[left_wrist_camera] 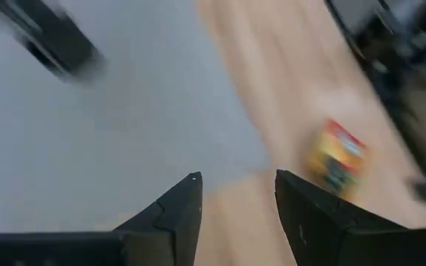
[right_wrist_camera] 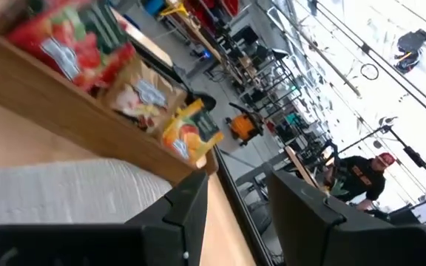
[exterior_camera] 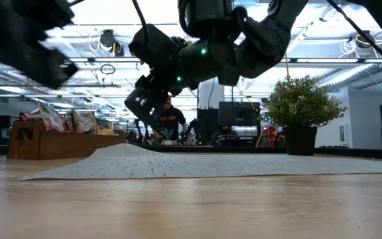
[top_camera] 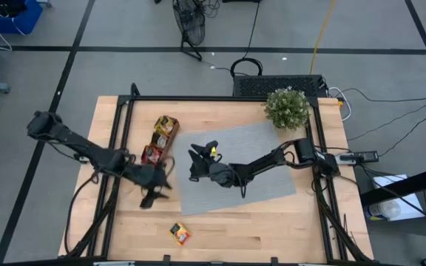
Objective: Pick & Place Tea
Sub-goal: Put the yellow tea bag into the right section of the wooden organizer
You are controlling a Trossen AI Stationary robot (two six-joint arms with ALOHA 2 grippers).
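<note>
High view
- table: pale wooden table top (top_camera: 272,222), black frame rails down both sides.
- mat: grey woven mat (top_camera: 272,185) at centre, set at a slant.
- tray: brown wooden compartment tray (top_camera: 170,140) just off the mat's far-left corner, w/ red, orange and yellow tea-bag sachets (top_camera: 165,127) standing in it.
- loose tea: small stack of red/yellow sachets (top_camera: 180,233) on bare wood near the front edge, well apart from tray and mat.
- plant: small green potted plant (top_camera: 287,108) at far right corner of mat.
- left gripper (top_camera: 154,193): above the wood just beside mat's left edge, between tray and loose stack; nothing in it.
- right gripper (top_camera: 196,164): over mat's left part, near the tray; fingers point toward tray.

Low view
- right arm: dark mass hanging over the mat (exterior_camera: 244,164), green light on it; its gripper (exterior_camera: 144,106) is clear of the mat.
- tray (exterior_camera: 38,143): at left, sachets (exterior_camera: 52,119) sticking up over its rim.
- plant (exterior_camera: 300,106): right, in dark pot.
- room: a person (exterior_camera: 171,119) in a dark shirt behind the table.

Left wrist view
- fingers (left_wrist_camera: 176,214): spread, gap bare; gripper (left_wrist_camera: 237,185) holds nothing.
- below: mat edge (left_wrist_camera: 109,118) and wood; loose stack (left_wrist_camera: 337,157) ahead, blurred.

Right wrist view
- fingers (right_wrist_camera: 187,203): parted, nothing between; gripper (right_wrist_camera: 235,185) faces the tray wall (right_wrist_camera: 72,111).
- tea: sachets (right_wrist_camera: 80,44) in compartments, red/green one, pale one, yellow-orange one (right_wrist_camera: 191,133).
- mat (right_wrist_camera: 50,188): under the fingers.
- room: person (right_wrist_camera: 353,177) far off.
</note>
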